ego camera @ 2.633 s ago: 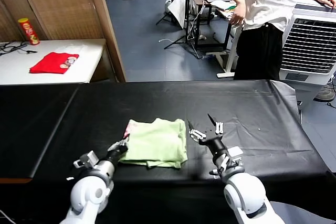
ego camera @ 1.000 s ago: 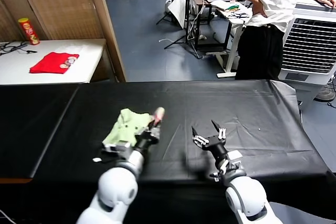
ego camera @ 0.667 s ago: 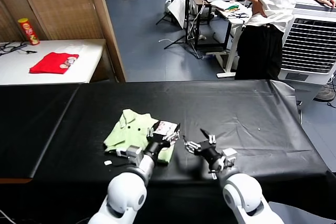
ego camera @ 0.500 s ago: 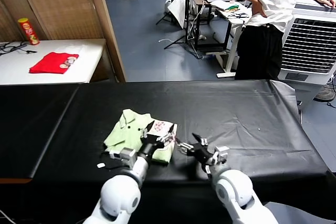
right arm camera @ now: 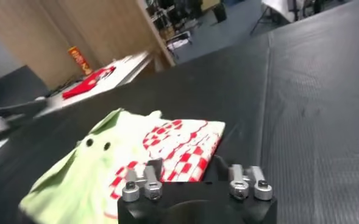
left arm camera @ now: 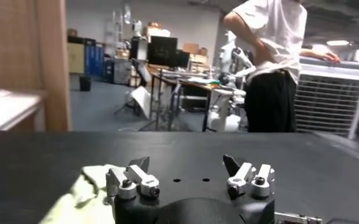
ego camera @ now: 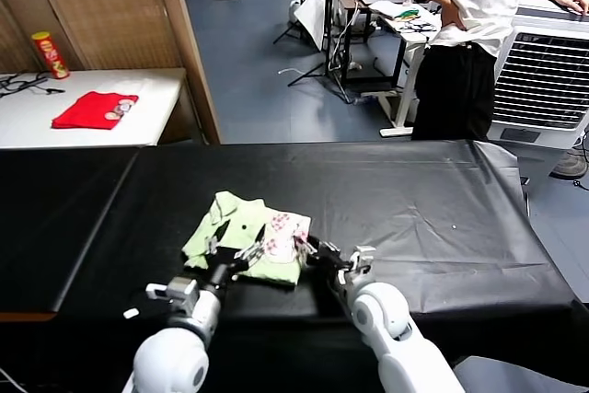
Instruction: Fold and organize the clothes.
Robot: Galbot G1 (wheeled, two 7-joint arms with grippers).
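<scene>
From the head view, the shirt (ego camera: pixel 247 236) lay folded into a compact bundle on the black surface (ego camera: pixel 414 200), collar and dark buttons up on the robot's left part, a pink-red checked print on the right part. The left tool (ego camera: pixel 237 255) sat at the bundle's near edge and the right tool (ego camera: pixel 311 250) at its near right corner; only this view showed both together, plus a red garment (ego camera: pixel 94 109) and a red can (ego camera: pixel 50 54) on a white table (ego camera: pixel 156 103) well apart, and a person (ego camera: pixel 474 34) beyond the surface. The writing on the can could not be read.

The left wrist view showed the left tool (left arm camera: pixel 190 178) with its fingers (left arm camera: pixel 133 181) spread wide and nothing between them, a strip of pale green cloth beside one finger.

The right wrist view showed the right tool (right arm camera: pixel 191 181) low against the shirt (right arm camera: pixel 136 158), fingers (right arm camera: pixel 144 181) apart, the checked print just ahead of them. They were not pinching the cloth. The print carried no legible writing.
</scene>
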